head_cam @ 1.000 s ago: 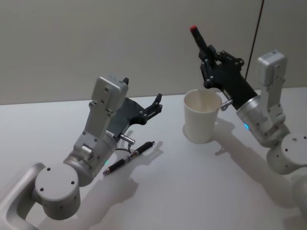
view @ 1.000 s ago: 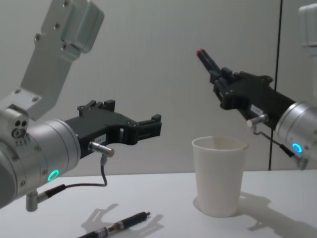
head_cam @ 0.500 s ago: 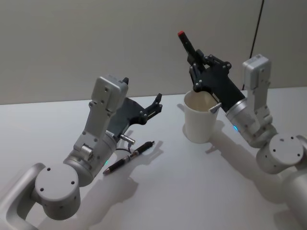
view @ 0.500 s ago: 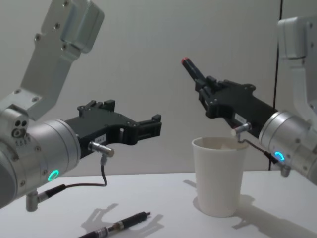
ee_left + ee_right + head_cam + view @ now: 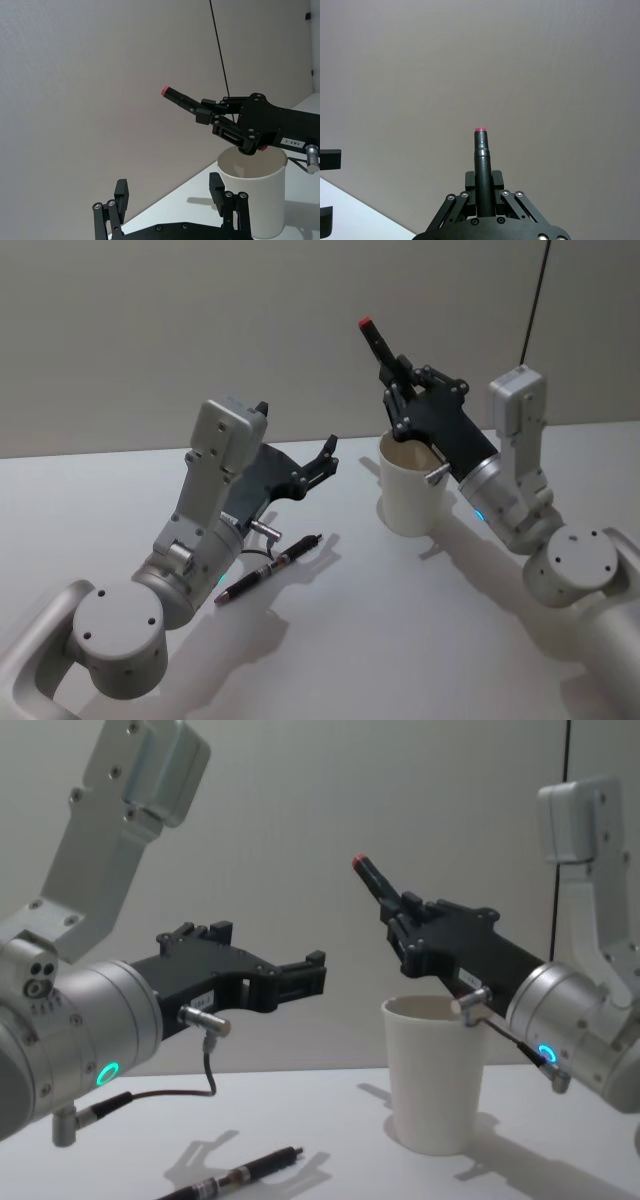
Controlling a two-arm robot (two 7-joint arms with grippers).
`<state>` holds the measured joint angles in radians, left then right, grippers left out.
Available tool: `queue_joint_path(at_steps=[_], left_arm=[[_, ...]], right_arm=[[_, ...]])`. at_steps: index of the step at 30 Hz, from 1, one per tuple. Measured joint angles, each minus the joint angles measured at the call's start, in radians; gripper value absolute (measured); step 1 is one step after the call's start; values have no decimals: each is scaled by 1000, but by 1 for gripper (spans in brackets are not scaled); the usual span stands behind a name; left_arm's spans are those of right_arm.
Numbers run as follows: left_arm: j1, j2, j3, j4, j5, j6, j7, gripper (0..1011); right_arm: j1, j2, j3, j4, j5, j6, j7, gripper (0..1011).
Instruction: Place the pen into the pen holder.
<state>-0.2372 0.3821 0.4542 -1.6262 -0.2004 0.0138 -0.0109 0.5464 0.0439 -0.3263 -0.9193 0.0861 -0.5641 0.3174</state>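
Just above pen holder (image 5: 410,508), right claw (image 5: 397,390) clamped on tilted red-capped pen (image 5: 376,341); left claw (image 5: 297,430) spread open, empty.

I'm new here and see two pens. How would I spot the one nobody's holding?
On the white table, look under the left gripper, open above it. The dark pen lies flat on the tabletop there, unlike the red-tipped pen clamped in the right gripper above the paper cup.

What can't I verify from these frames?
- Held pen: lower end hidden by the right gripper, chest and head views.
- Pen holder: inside hidden by its own wall, chest view.
- Table pen: one end cut off by the bottom edge, chest view.
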Motion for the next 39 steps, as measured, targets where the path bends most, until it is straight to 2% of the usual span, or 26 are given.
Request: queue_joint_path(at_steps=[8, 21, 26, 32, 33, 37, 39], left_arm=[[0, 0, 0, 0, 0, 0, 0, 1001], [0, 0, 0, 0, 0, 0, 0, 1001], [0, 0, 0, 0, 0, 0, 0, 1001], [0, 0, 0, 0, 0, 0, 0, 1001], [0, 0, 0, 0, 0, 0, 0, 1001], [0, 0, 0, 0, 0, 0, 0, 1001], [0, 0, 0, 0, 0, 0, 0, 1001]], right_arm=[[5, -5, -3, 18, -3, -10, 0, 193], [10, -8, -6, 32, -5, -17, -2, 547], [10, -9, -6, 34, -6, -19, -2, 734], [10, -9, -6, 34, -5, -19, -1, 875], [9, -8, -6, 31, -2, -17, 0, 933], [3, -5, -3, 15, 8, -12, 4, 1001], [-9, 0, 1, -16, 24, 1, 8, 1001]])
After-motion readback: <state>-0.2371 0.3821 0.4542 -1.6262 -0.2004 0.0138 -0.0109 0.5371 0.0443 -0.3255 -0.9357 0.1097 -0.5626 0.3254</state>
